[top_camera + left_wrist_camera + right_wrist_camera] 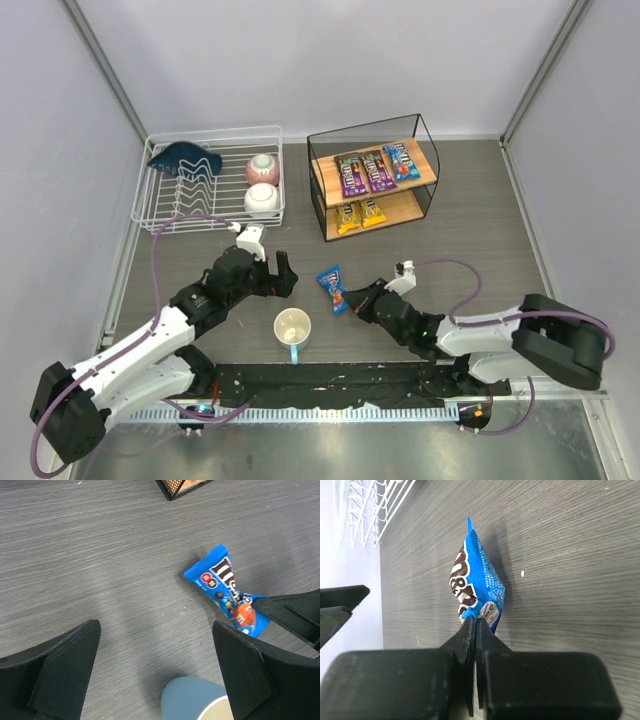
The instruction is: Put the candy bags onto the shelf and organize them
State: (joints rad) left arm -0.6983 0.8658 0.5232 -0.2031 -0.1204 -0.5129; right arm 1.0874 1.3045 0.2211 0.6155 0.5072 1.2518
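Observation:
A blue candy bag (332, 287) (225, 587) (475, 580) lies on the dark table, between the two arms. My right gripper (350, 298) (474, 622) is shut on the bag's near end, its fingers (290, 612) pinching the wrapper edge. My left gripper (280, 275) (156, 630) stands open just left of the bag, holding nothing. The shelf (405, 208) stands at the back. Its top board carries two purple bags (352, 175) and a blue one (403, 160). Two yellow bags (347, 216) lie on the lower board.
A light blue mug (292, 330) (195, 700) stands right below the left gripper's fingers. A white wire dish rack (160, 215) (370, 510) at the back left holds two bowls (262, 185) and a dark blue dish (185, 158).

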